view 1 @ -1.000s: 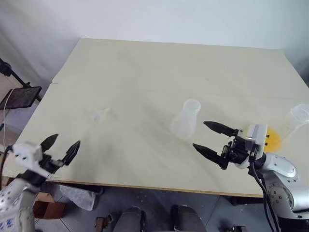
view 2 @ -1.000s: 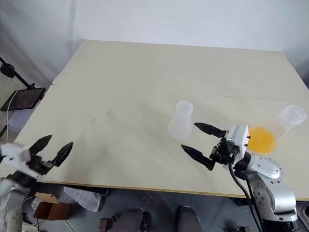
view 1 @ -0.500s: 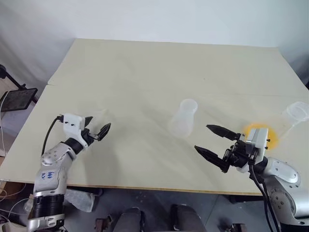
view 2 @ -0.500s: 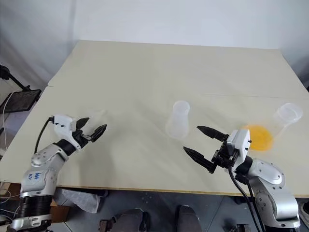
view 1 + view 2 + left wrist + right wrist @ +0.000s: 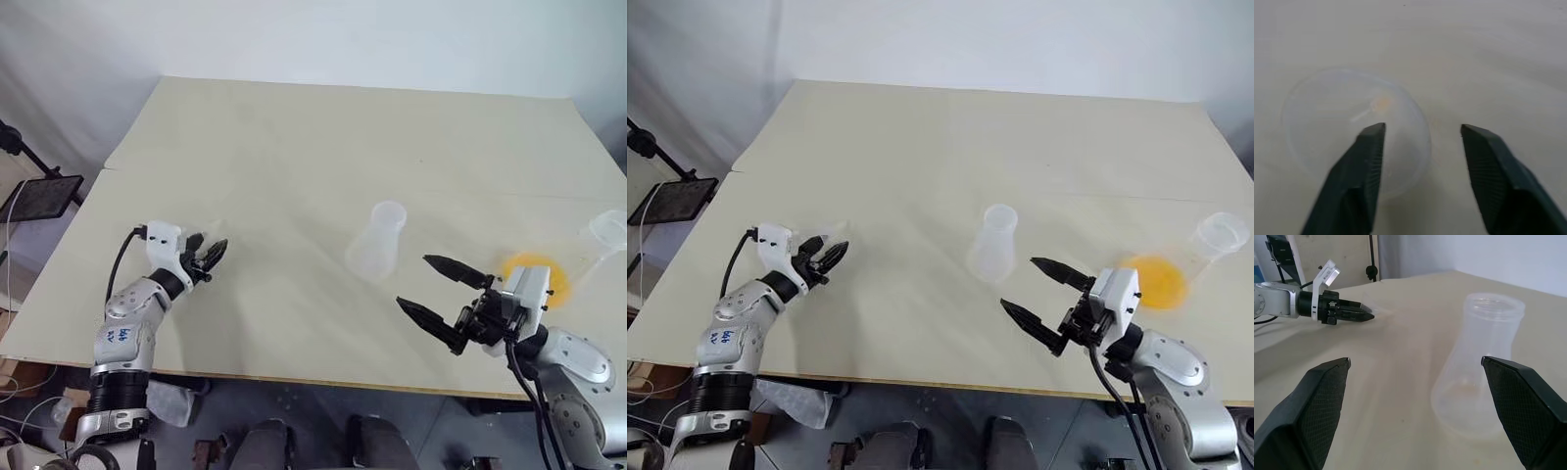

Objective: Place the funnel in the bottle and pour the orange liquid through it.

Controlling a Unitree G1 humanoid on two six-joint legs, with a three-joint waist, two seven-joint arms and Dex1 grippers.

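Observation:
The funnel (image 5: pixel 1317 122) is a faint clear cone lying on its side on the table's left part, flared rim facing my left gripper (image 5: pixel 1422 128). One finger overlaps the rim's mouth and the other stands outside it, with a gap between them, so the rim's edge lies in the narrowed, open jaws. The bottle (image 5: pixel 377 245), a frosted cone-shaped flask, stands upright mid-table. My right gripper (image 5: pixel 413 282) hovers wide open just in front and right of it, empty. The orange liquid (image 5: pixel 534 274) pools in a clear round flask (image 5: pixel 609 230) lying tilted at the right edge.
The pale table (image 5: pixel 294 137) has a seam running across its middle. A black pad on a stand (image 5: pixel 39 196) sits off the table's left side. Bare tabletop stretches between the funnel and the bottle.
My left arm has swung from beyond the table's front left corner up to the funnel, and its fingers have narrowed around the rim. The right gripper has stayed put, open.

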